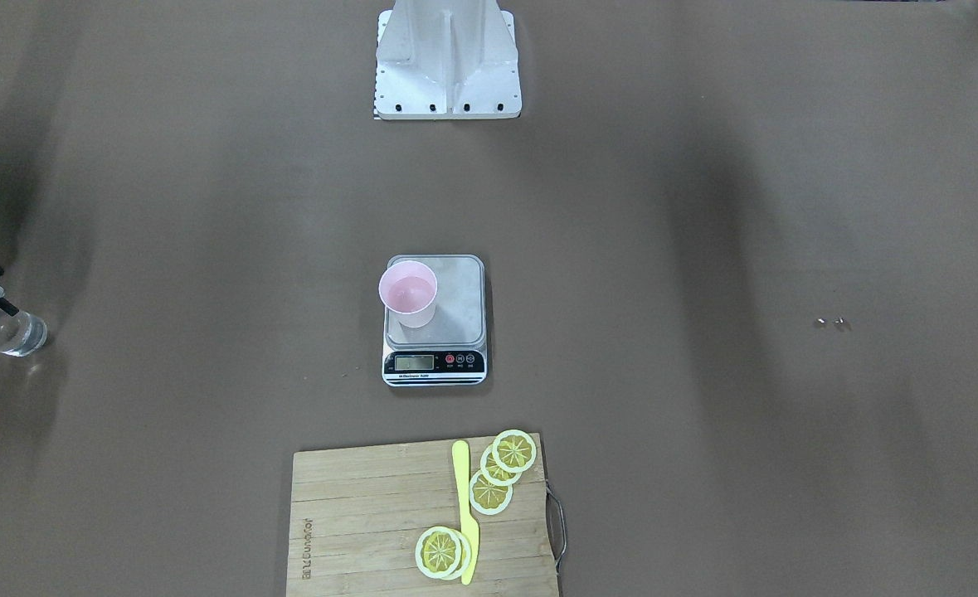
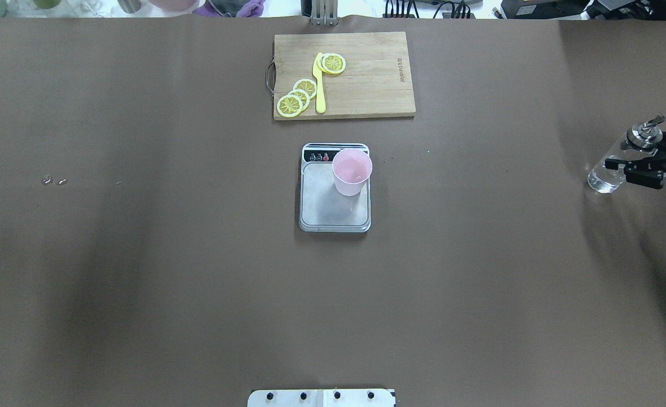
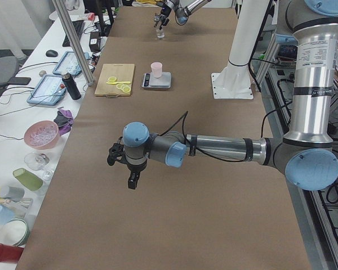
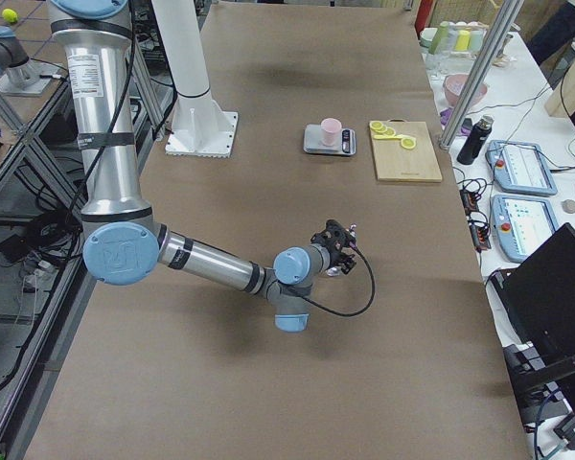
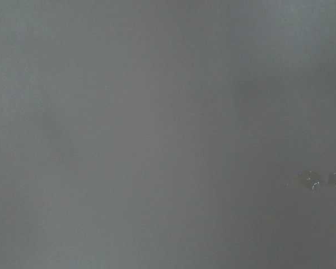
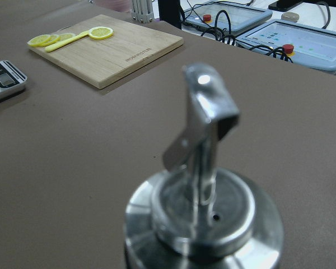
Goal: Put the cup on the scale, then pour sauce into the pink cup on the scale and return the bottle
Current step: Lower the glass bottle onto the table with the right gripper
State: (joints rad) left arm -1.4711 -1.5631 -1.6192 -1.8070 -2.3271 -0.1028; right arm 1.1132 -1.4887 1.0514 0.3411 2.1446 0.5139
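Left gripper (image 3: 123, 167) hovers over bare table (image 2: 140, 282); its fingers' state cannot be told. Mid-table, the cup (image 2: 351, 172) stands on the scale's (image 2: 327, 209) far right corner; the scale's print is unreadable. Right gripper (image 2: 635, 167), cut by the frame, straddles the bottle (image 2: 606, 172) near the table's right edge; grip unclear. Farthest, the board's (image 2: 366, 79) stamp is illegible.

The bottle (image 1: 7, 333) is clear glass, its spout (image 6: 204, 123) glossy polished metal
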